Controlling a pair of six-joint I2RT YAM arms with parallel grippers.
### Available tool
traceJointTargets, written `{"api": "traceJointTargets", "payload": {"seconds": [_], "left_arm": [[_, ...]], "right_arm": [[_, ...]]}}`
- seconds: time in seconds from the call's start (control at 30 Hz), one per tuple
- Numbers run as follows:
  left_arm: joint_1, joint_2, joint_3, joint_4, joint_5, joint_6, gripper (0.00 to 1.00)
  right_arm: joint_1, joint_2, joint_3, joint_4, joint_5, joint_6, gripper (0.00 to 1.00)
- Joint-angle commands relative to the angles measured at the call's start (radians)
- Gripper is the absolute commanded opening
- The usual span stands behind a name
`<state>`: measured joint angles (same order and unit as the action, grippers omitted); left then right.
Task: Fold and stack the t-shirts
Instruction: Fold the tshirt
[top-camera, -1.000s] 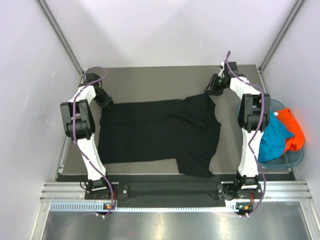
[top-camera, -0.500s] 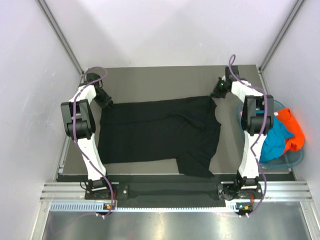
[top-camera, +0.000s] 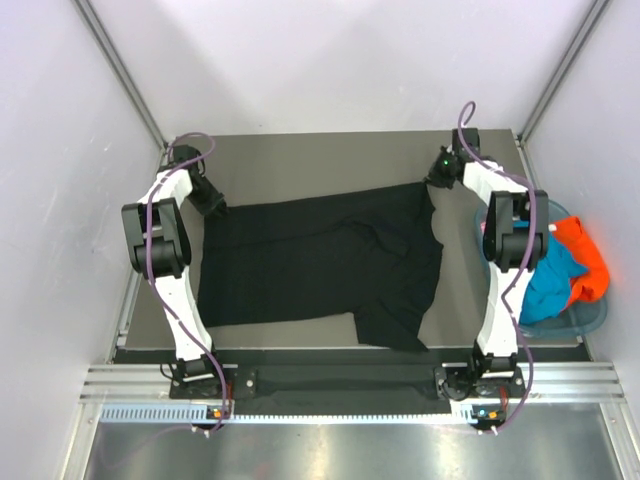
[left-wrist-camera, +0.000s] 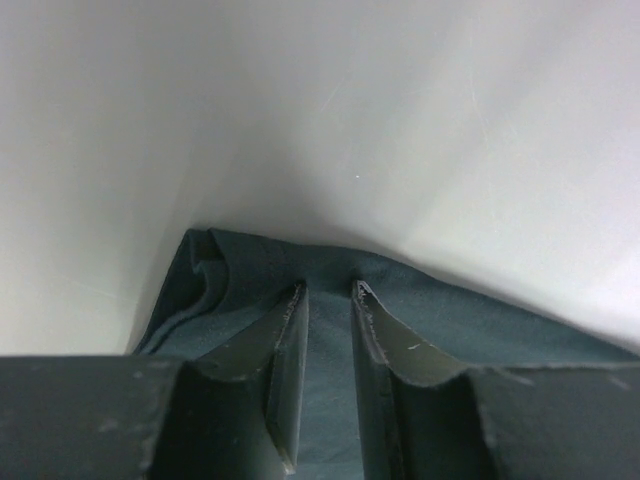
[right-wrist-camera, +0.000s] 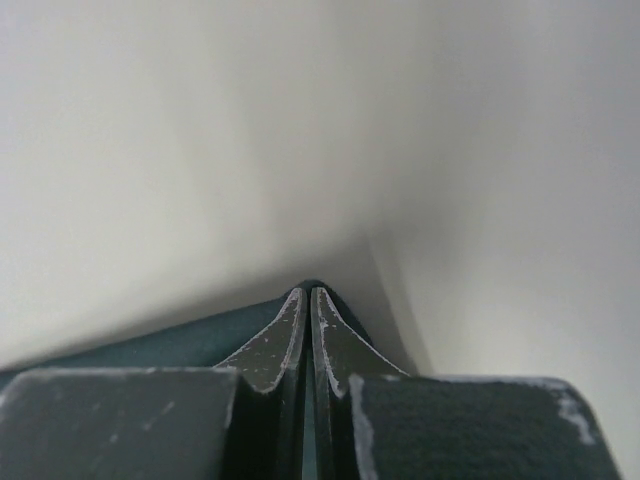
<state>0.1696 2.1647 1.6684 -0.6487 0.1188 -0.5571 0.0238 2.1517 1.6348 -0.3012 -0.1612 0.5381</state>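
A black t-shirt lies spread across the grey table. Its far edge is stretched between my two grippers. My left gripper is at the shirt's far left corner. In the left wrist view its fingers are narrowly apart with dark cloth filling the gap. My right gripper holds the far right corner. In the right wrist view its jaws pinch a thin fold of the cloth. A teal-blue t-shirt and an orange t-shirt lie crumpled in the basket.
A translucent blue-green basket sits on the table at its right edge beside the right arm. White walls close in the table on the left, back and right. The shirt's near right part hangs close to the table's front edge.
My right gripper closed on the shirt's far right corner and drew it toward the far right, straightening the far edge. The left gripper stayed where it was.
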Motion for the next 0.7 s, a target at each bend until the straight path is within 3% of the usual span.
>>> {"api": "traceJointTargets", "payload": {"seconds": [0.0, 0.07, 0.17, 0.27, 0.4, 0.53, 0.67], "left_arm": [[0.004, 0.029, 0.025, -0.005, -0.021, 0.029, 0.31], [0.004, 0.012, 0.033, -0.018, -0.018, 0.031, 0.38], [0.001, -0.078, 0.031, -0.051, -0.041, 0.031, 0.56], [-0.019, -0.155, 0.004, -0.074, -0.076, 0.042, 0.6], [-0.109, -0.333, -0.106, -0.072, -0.061, 0.06, 0.54], [-0.238, -0.474, -0.215, -0.052, -0.053, 0.052, 0.49], [-0.314, -0.623, -0.309, -0.057, -0.033, 0.025, 0.48]], "right_arm": [[-0.015, 0.062, 0.14, 0.013, 0.034, -0.069, 0.01], [-0.045, 0.103, 0.215, -0.036, 0.017, -0.087, 0.07], [-0.045, 0.097, 0.272, -0.142, 0.051, -0.121, 0.3], [-0.038, 0.045, 0.318, -0.294, 0.121, -0.176, 0.41], [0.027, -0.151, 0.237, -0.404, 0.19, -0.251, 0.42], [0.199, -0.321, 0.073, -0.412, 0.193, -0.316, 0.4], [0.376, -0.415, -0.088, -0.398, 0.19, -0.343, 0.29]]}}
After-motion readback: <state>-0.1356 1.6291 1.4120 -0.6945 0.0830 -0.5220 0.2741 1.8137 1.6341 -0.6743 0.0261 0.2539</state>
